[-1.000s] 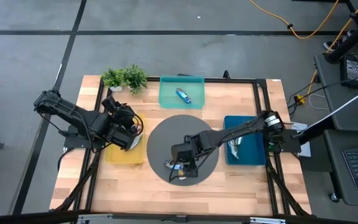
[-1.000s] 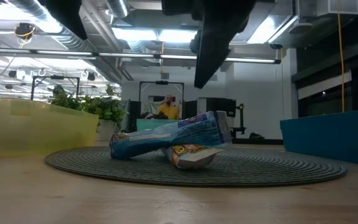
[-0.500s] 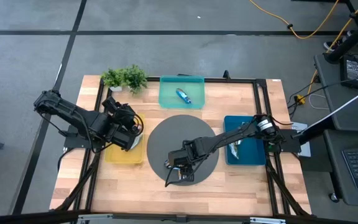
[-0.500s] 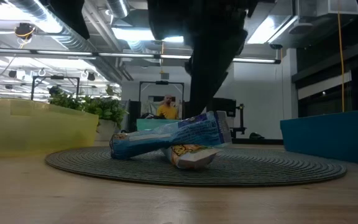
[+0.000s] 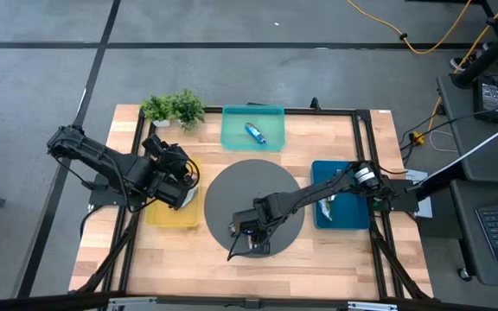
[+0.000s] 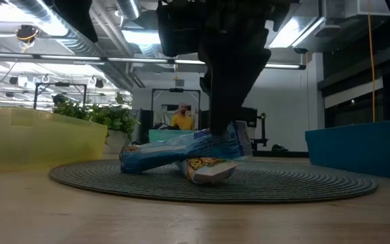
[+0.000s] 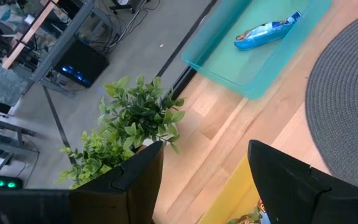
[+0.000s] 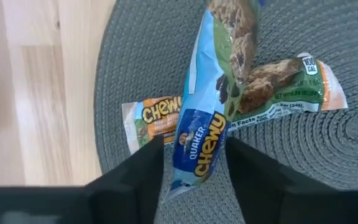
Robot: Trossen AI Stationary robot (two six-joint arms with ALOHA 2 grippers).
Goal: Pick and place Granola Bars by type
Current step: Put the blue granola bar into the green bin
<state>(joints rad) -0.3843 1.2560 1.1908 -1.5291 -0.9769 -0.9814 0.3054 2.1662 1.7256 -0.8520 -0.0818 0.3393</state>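
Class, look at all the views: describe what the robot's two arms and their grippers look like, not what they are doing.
Both arms are black, jointed, with thin cables. The left gripper and right gripper each have two flat, matte dark fingers.

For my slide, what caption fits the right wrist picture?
Right gripper straddling a blue bar lying across another bar on the mat.

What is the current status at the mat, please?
Right pincer down astride blue bar, not seen clamped. Blue bar lies across orange-green bar on grey mat. Left pincer open over yellow tray.
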